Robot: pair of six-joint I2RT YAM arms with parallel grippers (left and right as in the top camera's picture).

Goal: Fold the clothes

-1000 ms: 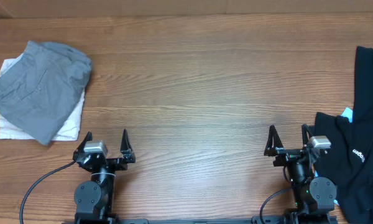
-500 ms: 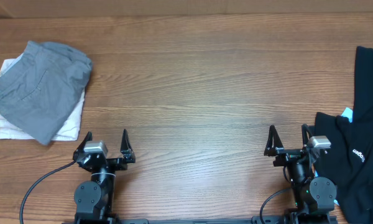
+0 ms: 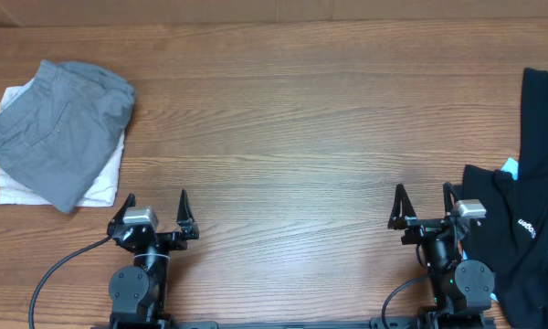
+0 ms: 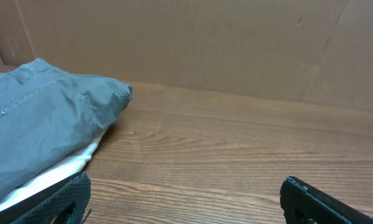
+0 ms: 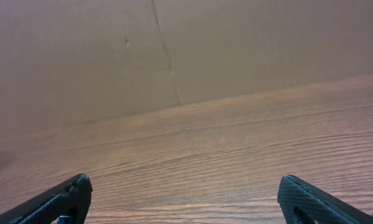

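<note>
Overhead, the left gripper (image 3: 157, 197) and right gripper (image 3: 424, 190) are seen wide open and empty; the black shirt (image 3: 530, 224) is cut off at the right edge. From the left wrist, a white garment (image 4: 50, 180) is mostly hidden under a grey garment (image 4: 43, 118). From the right wrist, the table (image 5: 236, 155) and the cardboard behind it are shown.

Table (image 3: 292, 128): grained wood, faint sheen. Grey cloth (image 3: 59, 128), matt and creased, over smoother white cloth (image 3: 105, 183). Black shirt (image 3: 530, 183), soft matt fabric. Cardboard (image 4: 205, 43) behind, dull. Fingers (image 4: 56, 202): black, finely textured.
</note>
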